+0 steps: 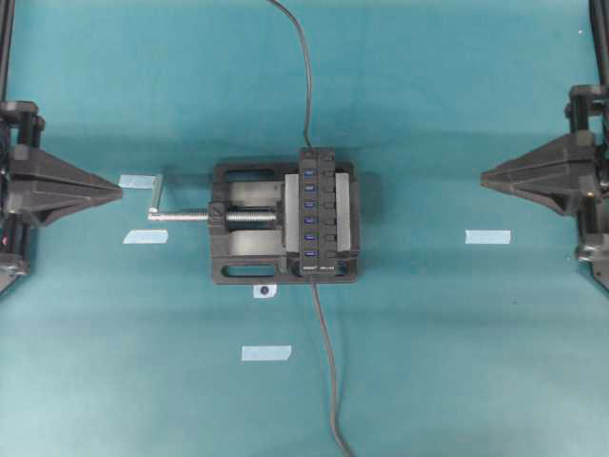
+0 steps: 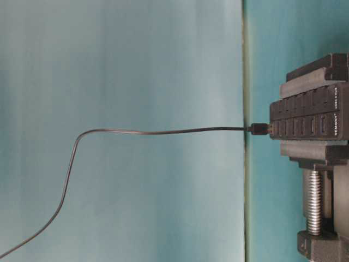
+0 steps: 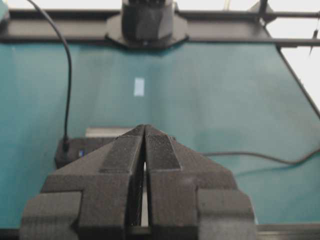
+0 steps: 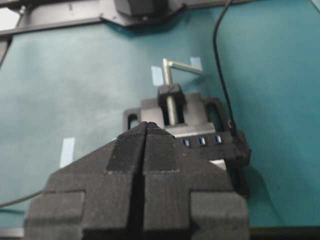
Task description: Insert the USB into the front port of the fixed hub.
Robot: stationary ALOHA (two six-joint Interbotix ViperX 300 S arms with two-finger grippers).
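- The left gripper (image 1: 122,190), a black wedge of two textured fingers, is seen pressed together at the tips with nothing between them; it is held level at the left edge of the overhead view, pointing toward the middle.
- The right gripper (image 1: 481,177), of the same black build, is likewise closed to a point and empty, held at the right edge and facing the left one.
- Both are well apart from the things in the middle of the teal tabletop (image 1: 428,333).
- Between them a black metal vise (image 1: 243,262) with a silver screw handle (image 1: 157,195) is set, the handle pointing toward the left gripper.
- The fixed hub (image 1: 313,211), a long narrow black strip with a row of blue ports and small black buttons alongside, is clamped in the vise, lying across the line between the grippers.
- The USB (image 2: 257,129), a small black plug on a long thin black cable, is seen at the near end of the hub in the table-level view, touching it; how deep it is seated cannot be told.
- A second thin black cable (image 1: 303,67) is led away from the hub's far end.
- Several pale blue tape strips (image 1: 487,236) are stuck on the tabletop around the vise.
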